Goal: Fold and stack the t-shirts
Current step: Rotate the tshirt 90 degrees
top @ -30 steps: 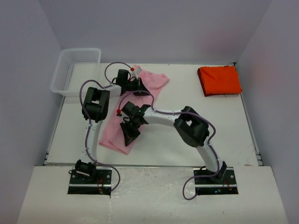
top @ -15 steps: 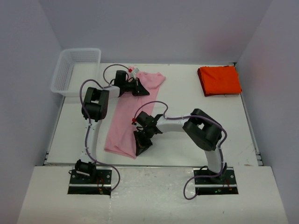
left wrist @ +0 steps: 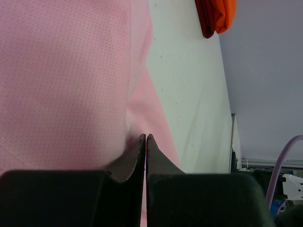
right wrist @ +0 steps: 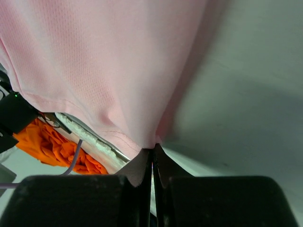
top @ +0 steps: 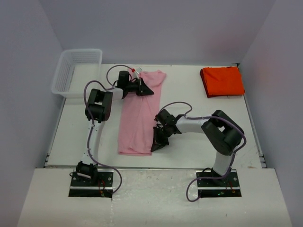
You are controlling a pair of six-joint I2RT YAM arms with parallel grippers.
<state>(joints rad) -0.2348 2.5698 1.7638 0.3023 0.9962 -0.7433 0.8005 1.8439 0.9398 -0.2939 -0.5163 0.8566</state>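
Finds pink t-shirt pinched by left pincer at 12 o'clock and right pincer at 5 o'clock; orange-red t-shirt folded at 2 o'clock.

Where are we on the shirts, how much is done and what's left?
Done: the orange-red shirt lies folded at the far right. In hand: the pink shirt is a long narrow strip, pinched at its far end by the left tool and at its near right corner by the right tool. Left: fold it shorter, then stack the two.
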